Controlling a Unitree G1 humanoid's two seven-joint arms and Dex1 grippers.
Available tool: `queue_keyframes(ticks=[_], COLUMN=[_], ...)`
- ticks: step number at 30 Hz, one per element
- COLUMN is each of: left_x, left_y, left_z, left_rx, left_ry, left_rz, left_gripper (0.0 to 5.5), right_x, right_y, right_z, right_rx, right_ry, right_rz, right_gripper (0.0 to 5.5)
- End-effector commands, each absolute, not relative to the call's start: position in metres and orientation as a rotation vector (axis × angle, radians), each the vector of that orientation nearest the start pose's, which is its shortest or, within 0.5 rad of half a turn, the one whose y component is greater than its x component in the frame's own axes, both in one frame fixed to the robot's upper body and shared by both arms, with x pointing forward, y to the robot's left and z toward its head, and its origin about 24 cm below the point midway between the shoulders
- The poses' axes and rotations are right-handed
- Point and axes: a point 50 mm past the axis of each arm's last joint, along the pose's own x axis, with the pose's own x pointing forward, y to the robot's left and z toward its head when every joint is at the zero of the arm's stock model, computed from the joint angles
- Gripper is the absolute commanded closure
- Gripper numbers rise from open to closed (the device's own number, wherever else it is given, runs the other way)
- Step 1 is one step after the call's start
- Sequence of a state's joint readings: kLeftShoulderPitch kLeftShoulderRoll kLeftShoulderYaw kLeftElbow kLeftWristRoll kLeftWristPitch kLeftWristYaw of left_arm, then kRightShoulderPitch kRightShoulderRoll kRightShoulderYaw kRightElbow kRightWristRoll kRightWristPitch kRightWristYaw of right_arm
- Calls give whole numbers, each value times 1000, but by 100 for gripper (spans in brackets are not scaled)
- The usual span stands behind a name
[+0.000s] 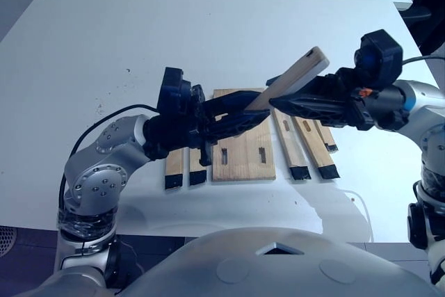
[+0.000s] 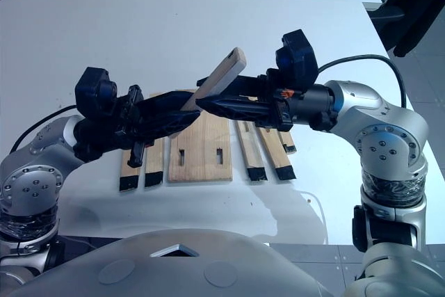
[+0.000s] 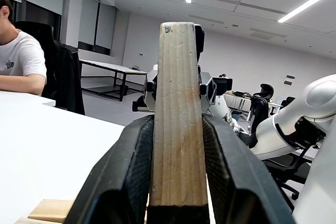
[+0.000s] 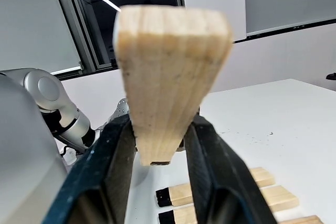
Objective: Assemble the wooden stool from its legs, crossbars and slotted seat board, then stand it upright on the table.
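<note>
Left eye view: early stage. Left pincer [image 1: 249, 113] and right pincer [image 1: 281, 99] both clamped on one leg [image 1: 300, 69], raised over seat board [image 1: 243, 154] lying flat on surface [image 1: 104, 46]. Remaining sticks [image 1: 311, 145] loose beside it. Nothing joined yet.

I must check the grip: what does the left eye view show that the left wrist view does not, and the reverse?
Left eye view adds: the slotted seat board flat on the table, black-tipped legs lying at both its sides, the wooden piece raised tilted above it. Left wrist view adds: the left gripper up close, its fingers pressed on both sides of the piece. Shared: the left gripper shut on that piece.
</note>
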State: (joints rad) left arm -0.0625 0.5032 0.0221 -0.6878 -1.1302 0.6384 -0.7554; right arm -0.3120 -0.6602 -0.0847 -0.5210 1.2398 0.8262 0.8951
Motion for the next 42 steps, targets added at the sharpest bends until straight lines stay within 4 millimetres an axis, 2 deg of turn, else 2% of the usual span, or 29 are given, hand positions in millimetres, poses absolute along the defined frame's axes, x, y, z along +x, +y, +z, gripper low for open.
queue_keyframes(ticks=[1,4,5,10,13,18,21,27,42], left_x=[181,184,185,194,206,211,211,211,207], left_y=[122,124,124,124,133,141,140,141,138], left_z=[168,164,162,151,140,127,121,118,118], left_rx=[-366,-376,-371,-282,-234,-216,-202,-191,-179], left_ry=[-42,2,28,75,98,113,117,115,120], left_rz=[-1425,-1405,-1395,-1317,-1181,-1086,-1059,-1039,-1051], left_gripper=[420,420,383,309,261,257,257,257,257], right_x=[211,211,211,223,235,251,262,267,243], right_y=[-141,-143,-144,-154,-178,-226,-241,-245,-245], right_z=[207,203,201,194,185,161,147,131,95], right_rx=[266,243,224,59,-167,-426,-477,-479,-558], right_ry=[17,31,35,20,62,185,217,220,353], right_rz=[1577,1563,1552,1423,1316,1243,1239,1275,1462], right_gripper=[418,419,419,420,420,420,420,420,421])
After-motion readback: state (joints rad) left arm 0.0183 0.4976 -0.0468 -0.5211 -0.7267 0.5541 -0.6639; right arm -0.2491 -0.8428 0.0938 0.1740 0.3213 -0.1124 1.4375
